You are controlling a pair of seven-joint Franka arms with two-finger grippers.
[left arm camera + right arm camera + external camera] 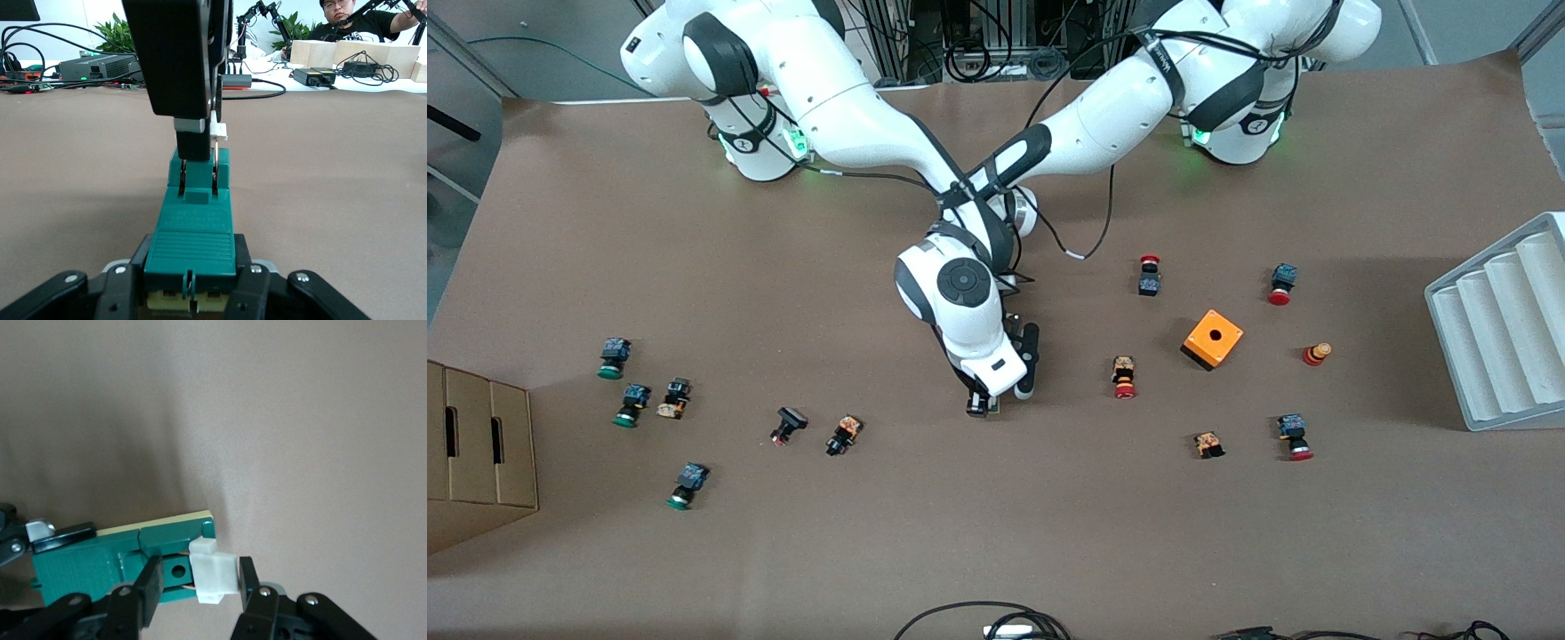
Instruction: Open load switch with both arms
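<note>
Left gripper (192, 293) is seen clamped on one end of the switch (193, 230), fingers (127, 283) pressed against its green sides w/ the block held up off the table (333, 200). Right gripper (197, 587) is set at the switch's other end, its fingers (150, 580) straddling the white slider (213, 577) and part of the green body; one finger appears to touch the slider, the other sits just beside it. Whether the slider is actually pinched can't be told for sure.

In the front view, both arms are crossed over the table's middle, and the right gripper (1005, 378) is pointed down at the switch (980, 406), which is mostly hidden under the wrist. Left gripper can only partly be made out there, being partly covered by the right arm.

Switch is located approx. mid-table, nearer the camera than both bases. An orange box (1213, 339) lies toward the left arm's end, w/ red-capped buttons (1124, 377) scattered round it. Green-capped buttons (631, 404) are spread toward the right arm's end, near a cardboard box (480, 444). A grey tray (1503, 329) is placed at the left arm's edge.
</note>
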